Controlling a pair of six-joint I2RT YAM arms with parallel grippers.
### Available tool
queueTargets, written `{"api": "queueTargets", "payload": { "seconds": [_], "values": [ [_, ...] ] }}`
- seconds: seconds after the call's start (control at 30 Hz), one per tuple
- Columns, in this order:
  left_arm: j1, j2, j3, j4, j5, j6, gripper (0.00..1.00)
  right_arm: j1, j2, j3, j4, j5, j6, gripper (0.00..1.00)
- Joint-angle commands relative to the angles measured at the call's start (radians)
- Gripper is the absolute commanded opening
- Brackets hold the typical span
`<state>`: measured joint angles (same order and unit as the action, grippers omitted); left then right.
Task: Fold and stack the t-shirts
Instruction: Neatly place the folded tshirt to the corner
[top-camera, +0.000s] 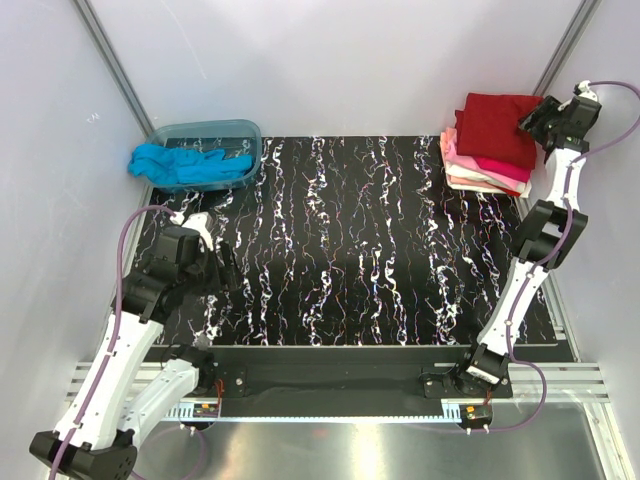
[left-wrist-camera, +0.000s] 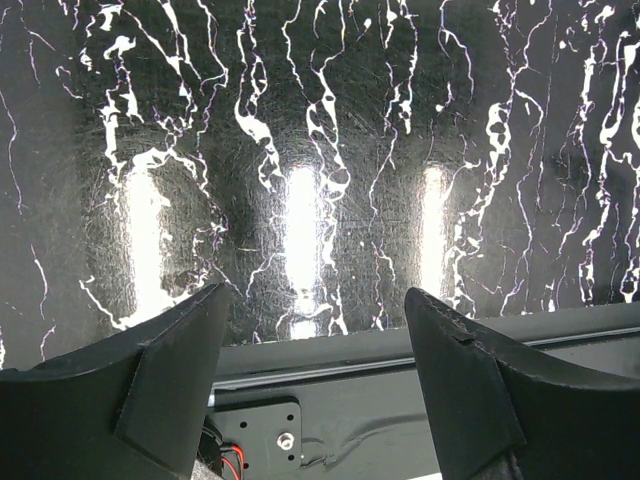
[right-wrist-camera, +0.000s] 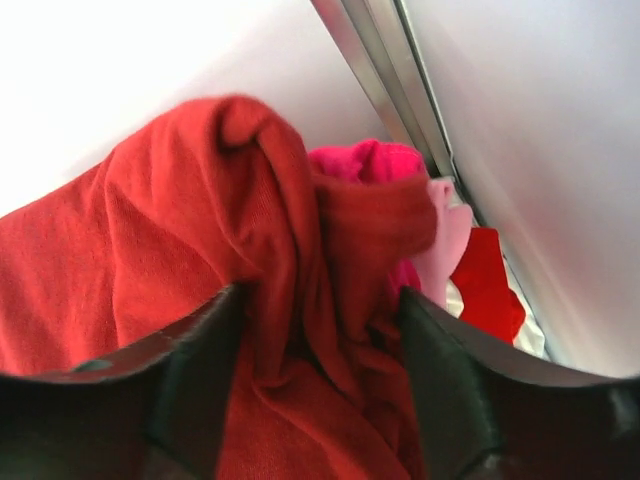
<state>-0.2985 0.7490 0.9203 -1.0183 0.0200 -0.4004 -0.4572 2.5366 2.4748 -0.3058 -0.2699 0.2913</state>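
Overhead, the red shirt (top-camera: 497, 125) lies on top of the stack (top-camera: 478, 172) in the upper right corner of the table (top-camera: 350, 250), with the right gripper (right-wrist-camera: 318, 300) at its right edge. The right wrist view shows those jaws: spread wide, with a bunched ridge of red cloth standing between them and magenta and pale pink layers peeking out behind. Whether the fingers press that ridge is hard to tell.

Upper left, the turquoise shirt (top-camera: 180, 165) spills over the side of the tub (top-camera: 215, 128), which neither wrist camera catches. The left gripper (left-wrist-camera: 315, 295) sits low in its own view, jaws wide apart and holding nothing, above the marbled tabletop. Overhead, its fingers can be made out against the dark surface. The stack's lower shirts show only as edges.
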Motion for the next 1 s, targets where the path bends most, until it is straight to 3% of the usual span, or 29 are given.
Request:
{"api": "queueTargets", "payload": {
  "seconds": [0.0,0.13,0.3,0.47,0.6,0.77,0.8,0.87,0.97],
  "values": [
    [0.012,-0.002,-0.011,0.047,0.029,-0.003,0.76,-0.149,-0.037,-0.037,-0.145,0.193,0.178,0.73],
    [0.015,-0.011,-0.011,0.046,0.029,-0.003,0.76,-0.158,-0.145,-0.013,-0.205,0.198,0.198,1.0],
    [0.019,-0.025,-0.011,0.046,0.024,-0.006,0.76,-0.188,-0.293,0.117,-0.314,0.232,0.239,1.0],
    [0.025,-0.034,-0.011,0.043,0.017,-0.009,0.76,-0.207,-0.501,0.067,-0.283,0.216,0.273,1.0],
    [0.036,-0.043,-0.011,0.044,0.018,-0.009,0.76,-0.205,-0.721,-0.072,-0.245,0.184,0.308,1.0],
    [0.042,-0.054,-0.015,0.049,0.034,-0.006,0.76,-0.205,-0.949,-0.405,0.018,0.101,0.413,1.0],
    [0.044,-0.06,-0.015,0.049,0.034,-0.006,0.76,-0.207,-0.978,-0.491,0.066,0.053,0.427,0.98],
    [0.044,-0.077,-0.015,0.049,0.031,-0.006,0.76,-0.195,-0.948,-0.493,0.125,-0.097,0.46,0.76],
    [0.044,-0.079,-0.014,0.046,0.023,-0.011,0.76,-0.137,-0.711,-0.256,-0.001,-0.254,0.438,0.6]
  ]
}}
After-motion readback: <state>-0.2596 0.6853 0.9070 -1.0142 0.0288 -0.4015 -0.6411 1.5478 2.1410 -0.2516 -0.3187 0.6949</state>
